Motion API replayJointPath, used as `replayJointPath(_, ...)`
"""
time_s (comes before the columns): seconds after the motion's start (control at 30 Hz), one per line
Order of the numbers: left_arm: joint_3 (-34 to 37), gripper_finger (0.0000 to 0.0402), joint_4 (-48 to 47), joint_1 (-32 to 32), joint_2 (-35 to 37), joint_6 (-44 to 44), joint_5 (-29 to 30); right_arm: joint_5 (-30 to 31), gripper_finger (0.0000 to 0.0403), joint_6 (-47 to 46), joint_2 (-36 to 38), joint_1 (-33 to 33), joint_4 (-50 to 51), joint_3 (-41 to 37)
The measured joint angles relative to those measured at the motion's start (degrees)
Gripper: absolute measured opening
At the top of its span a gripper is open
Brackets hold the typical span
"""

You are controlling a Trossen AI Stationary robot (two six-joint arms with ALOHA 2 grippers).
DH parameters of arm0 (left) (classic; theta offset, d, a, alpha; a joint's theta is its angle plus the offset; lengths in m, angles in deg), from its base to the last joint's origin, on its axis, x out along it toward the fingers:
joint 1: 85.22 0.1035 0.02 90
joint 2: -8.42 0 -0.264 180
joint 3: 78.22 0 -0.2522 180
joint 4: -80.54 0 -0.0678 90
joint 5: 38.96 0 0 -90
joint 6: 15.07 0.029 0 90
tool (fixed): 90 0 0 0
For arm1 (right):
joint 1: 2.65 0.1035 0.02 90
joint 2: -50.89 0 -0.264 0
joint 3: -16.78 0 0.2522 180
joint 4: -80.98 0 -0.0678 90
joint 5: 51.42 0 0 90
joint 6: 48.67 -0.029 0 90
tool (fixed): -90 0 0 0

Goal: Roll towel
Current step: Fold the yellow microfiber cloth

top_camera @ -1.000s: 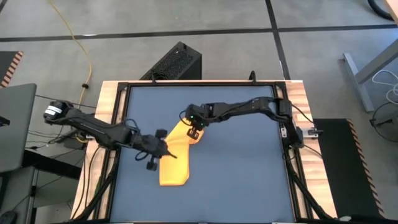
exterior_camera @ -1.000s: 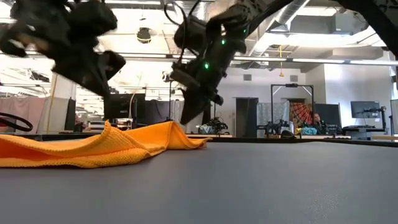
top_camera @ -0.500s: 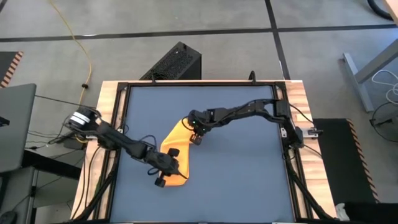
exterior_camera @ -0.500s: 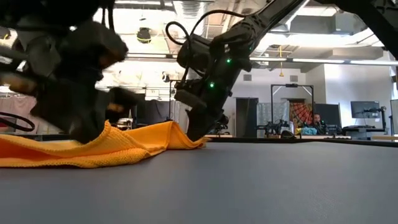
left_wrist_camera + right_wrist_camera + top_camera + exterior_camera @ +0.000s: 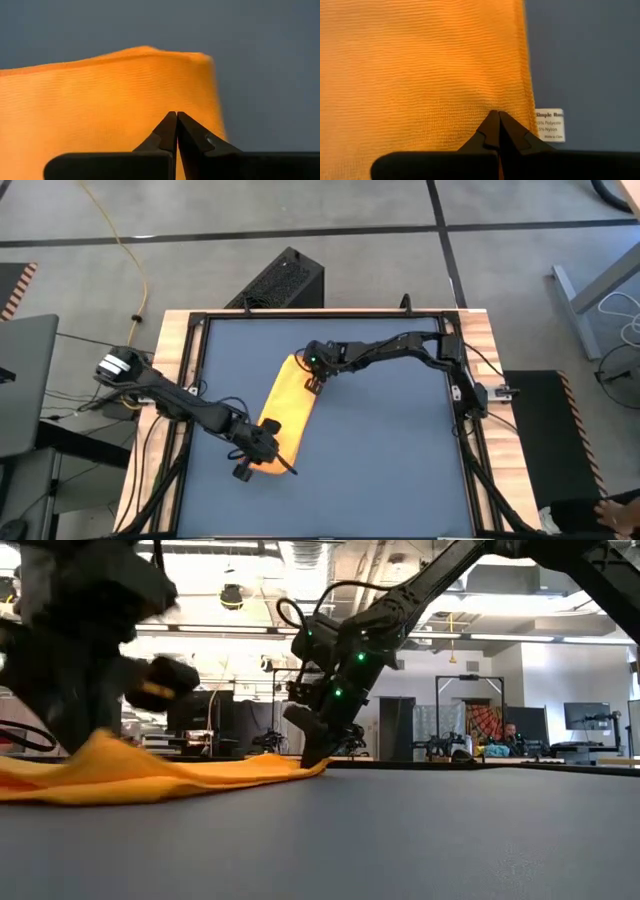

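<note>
Both end effectors are shut and empty at opposite ends of the towel (image 5: 282, 410), so my guess is they're stretching it flat before rolling. Left end effector (image 5: 262, 460) is shut over the near end, right end effector (image 5: 311, 381) is pressing, closed, on the far end by the white tag (image 5: 550, 124). It's lying as a long yellow strip, diagonal across the dark desk (image 5: 400, 460), mostly smooth.

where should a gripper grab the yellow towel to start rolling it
Probably at a short end of the towel: it lies flat as a long narrow strip, so a pinch on an end edge from above lets it roll along its length. The right gripper sits, jaws shut, at the far end by the white tag; the left gripper, also shut, at the near end.
</note>
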Motion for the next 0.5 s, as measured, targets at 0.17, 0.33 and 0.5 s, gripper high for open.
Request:
replayJointPath(0.17,0.00,0.0000,-4.36,-1.65,7.95,0.60,4.46,-4.39,0.0017,0.41,1.25,-1.12,-0.42,-0.11)
replayJointPath(0.33,1.96,0.0000,-6.78,-3.09,14.70,-1.02,11.69,-5.20,0.0017,1.45,4.61,-0.70,0.98,-0.26)
replayJointPath(0.5,6.92,0.0000,-4.66,-3.40,15.93,-5.27,12.10,-5.31,0.0017,1.51,7.30,-0.11,3.55,-0.09)
